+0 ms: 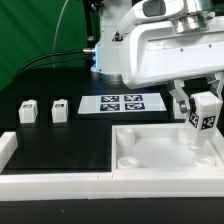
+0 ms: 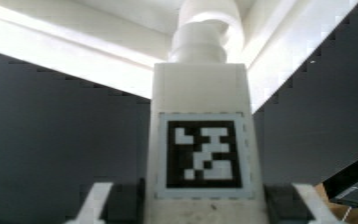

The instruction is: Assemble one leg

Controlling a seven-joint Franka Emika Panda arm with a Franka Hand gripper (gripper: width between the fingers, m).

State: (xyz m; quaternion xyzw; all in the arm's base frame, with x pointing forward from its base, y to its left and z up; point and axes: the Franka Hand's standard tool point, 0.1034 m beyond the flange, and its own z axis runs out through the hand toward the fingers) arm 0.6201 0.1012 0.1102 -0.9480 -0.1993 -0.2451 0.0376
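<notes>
Table, black, seen from the exterior view's left to its right. 2 spare legs, small white posts, stand side by side and apart, each with a tag face showing. Next lies the marker board, flat on the table and carrying 4 tags. In front of it sits the tray, white, with round corner sockets. Farthest right, the gripper hangs over the tray, its 2 fingers clamped on opposite sides of the leg. The leg is upright, tag outward, its lower end down inside the tray near the right-hand wall; seating in a socket cannot be told. The wrist view shows the tag filling 1 face of the leg.
</notes>
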